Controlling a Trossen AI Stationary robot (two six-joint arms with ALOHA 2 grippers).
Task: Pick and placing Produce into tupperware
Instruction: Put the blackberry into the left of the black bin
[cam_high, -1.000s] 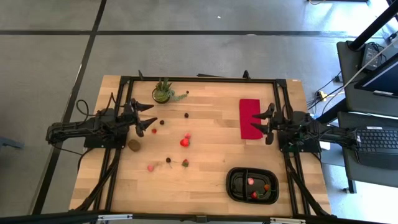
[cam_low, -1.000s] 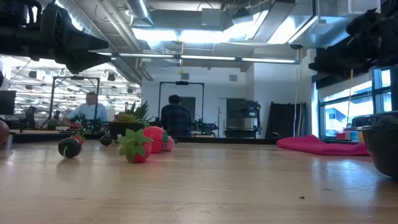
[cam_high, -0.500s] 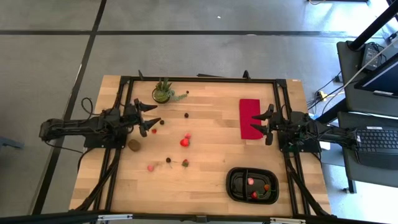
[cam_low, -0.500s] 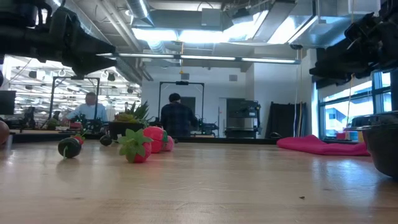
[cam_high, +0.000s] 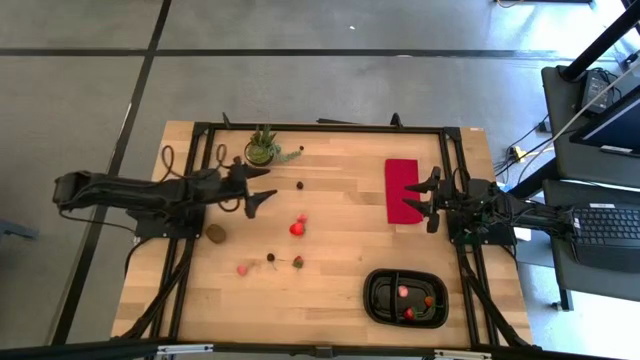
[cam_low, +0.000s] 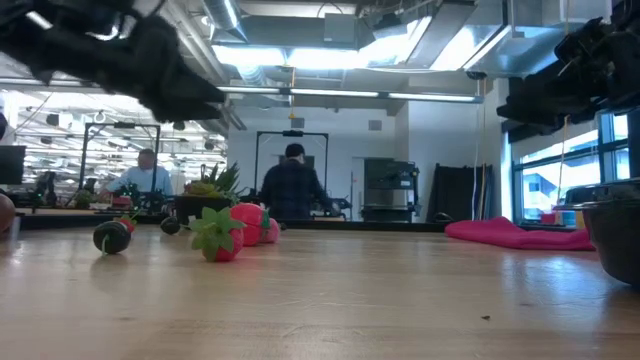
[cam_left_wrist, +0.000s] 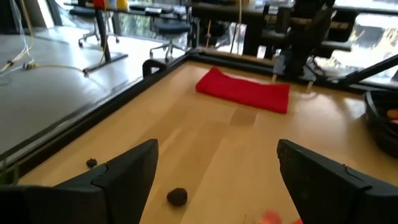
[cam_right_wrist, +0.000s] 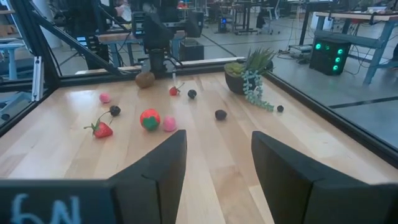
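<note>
Wooden worktop (cam_high: 340, 250) carries scattered produce (cam_high: 297, 228). Left claw (cam_high: 262, 187) spread wide, empty, beside plant (cam_high: 262, 148). Right claw (cam_high: 427, 199) parted, empty, over red cloth (cam_high: 402, 190).

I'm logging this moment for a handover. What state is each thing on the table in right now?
left gripper: open, empty, above the table near the plant.
right gripper: open, empty, at the red cloth's edge.
tupperware: holds three fruit pieces.
kiwi-like fruit: loose on the table.
red strawberries: loose, mid-table.
dark berry: loose.
potted plant: upright.
</note>
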